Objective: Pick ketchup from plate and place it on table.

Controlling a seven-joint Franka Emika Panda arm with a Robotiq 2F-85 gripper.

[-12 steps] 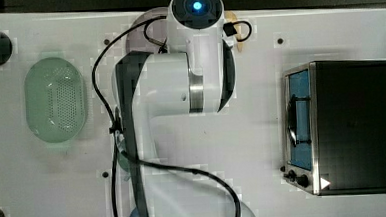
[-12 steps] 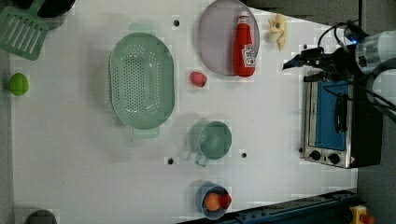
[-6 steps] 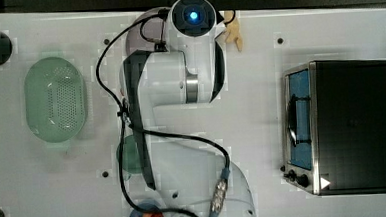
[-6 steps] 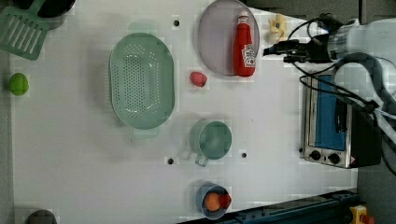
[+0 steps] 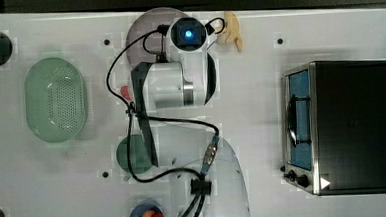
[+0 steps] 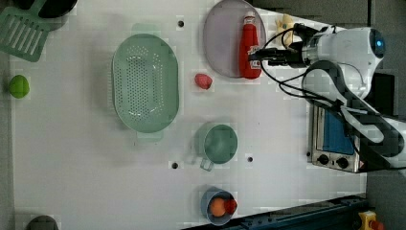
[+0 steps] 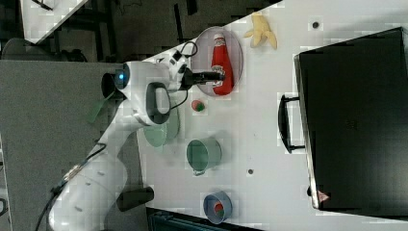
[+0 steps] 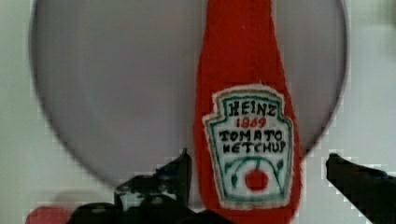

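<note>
The ketchup, a red bottle with a white cap and label, lies flat on the pale lilac plate at the table's far edge. My gripper hovers over the bottle's lower body, open. In the wrist view the ketchup lies between the two dark fingers, which stand apart on either side of its label, over the plate. The right view shows the gripper above the ketchup on the plate. In the top view my arm covers the bottle, leaving the plate's rim visible.
A green perforated basket, a strawberry, a green cup and a blue bowl with a ball sit on the table. A toaster oven stands at the left view's right; a banana lies beside the plate.
My arm has come down near the plate, bringing the open gripper over the ketchup. The bottle has not moved.
</note>
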